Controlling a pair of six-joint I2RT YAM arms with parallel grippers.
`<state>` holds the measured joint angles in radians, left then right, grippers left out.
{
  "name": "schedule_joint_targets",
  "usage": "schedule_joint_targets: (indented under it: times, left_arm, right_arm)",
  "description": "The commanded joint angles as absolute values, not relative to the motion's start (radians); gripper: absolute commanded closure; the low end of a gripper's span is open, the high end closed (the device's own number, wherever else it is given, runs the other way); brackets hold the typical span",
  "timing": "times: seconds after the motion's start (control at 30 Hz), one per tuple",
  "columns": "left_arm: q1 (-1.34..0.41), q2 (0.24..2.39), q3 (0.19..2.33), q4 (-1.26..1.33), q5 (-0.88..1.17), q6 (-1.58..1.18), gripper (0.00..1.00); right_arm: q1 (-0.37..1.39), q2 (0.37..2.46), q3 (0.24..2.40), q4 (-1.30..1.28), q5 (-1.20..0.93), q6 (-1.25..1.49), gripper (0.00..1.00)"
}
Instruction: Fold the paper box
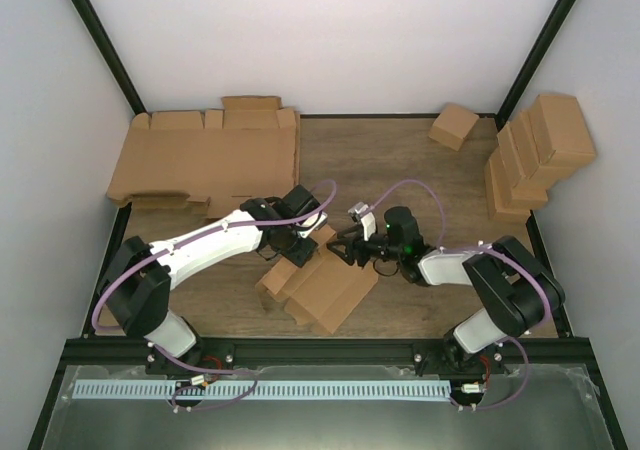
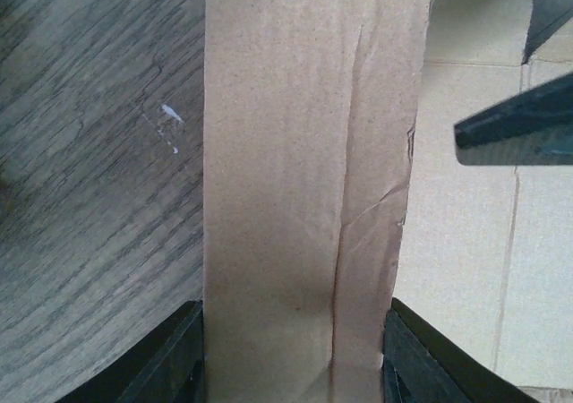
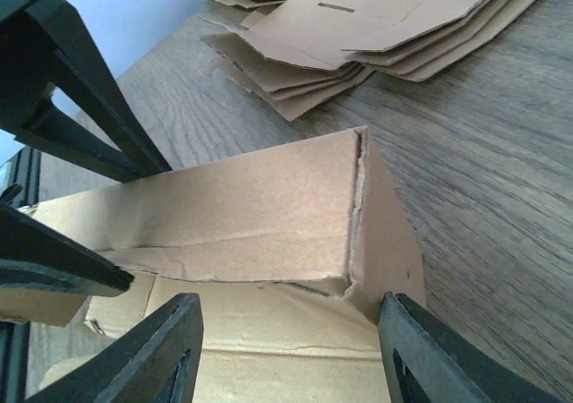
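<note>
One paper box (image 1: 330,290), left fingers (image 2: 170,363) clamping its panel, right fingers (image 3: 157,358) astride its end, grip unclear

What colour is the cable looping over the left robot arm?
Pale purple cable, clearest in the top external view.

Left lie flat cardboard sheets (image 1: 205,155), right stacked cartons (image 1: 540,150).

- We saw a brown wood-grain table (image 1: 400,160) under soft, even light.
- Plain white surfaces closed it in: a back wall (image 1: 330,40), a left wall (image 1: 50,170) and a right wall (image 1: 610,220).
- Two black posts (image 1: 100,45) slanted up from the far corners.
- Flat cardboard sheets (image 1: 200,155) lay stacked at the far left, folded cartons (image 1: 540,150) were piled by the right wall, and a small carton (image 1: 453,126) sat near the far edge.
- A white speck (image 2: 170,114) marked the wood.
</note>
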<state>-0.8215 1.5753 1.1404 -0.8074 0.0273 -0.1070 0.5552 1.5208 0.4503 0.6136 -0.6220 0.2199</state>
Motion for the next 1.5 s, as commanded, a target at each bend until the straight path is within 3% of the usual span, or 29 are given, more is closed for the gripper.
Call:
schedule_joint_targets:
  times: [0.0,0.3,0.57,0.8,1.1,1.3,1.47]
  left_arm:
    - [-0.829,1.562,1.172,-0.796,0.122,-0.071,0.49]
    - [-0.815,1.577,1.188,-0.808,0.175,-0.058,0.49]
    - [-0.814,1.585,1.202,-0.803,0.221,-0.057,0.49]
    - [-0.811,1.594,1.200,-0.789,0.253,-0.085,0.49]
    - [-0.794,1.608,1.220,-0.739,0.366,-0.142,0.49]
    - [-0.793,1.614,1.216,-0.741,0.370,-0.150,0.49]
    - [-0.793,1.613,1.211,-0.738,0.371,-0.150,0.49]
  right_arm:
    - [0.571,1.521,0.429,0.699,-0.564,0.178,0.45]
    - [0.572,1.555,0.429,0.735,-0.545,0.169,0.59]
    - [0.609,1.582,0.447,0.723,-0.459,0.161,0.66]
    - [0.621,1.578,0.437,0.756,-0.380,0.183,0.80]
    - [0.710,1.554,0.434,0.710,-0.065,0.177,0.82]
    - [0.712,1.555,0.444,0.663,0.084,0.223,0.99]
    - [0.712,1.553,0.443,0.644,0.139,0.239,0.99]
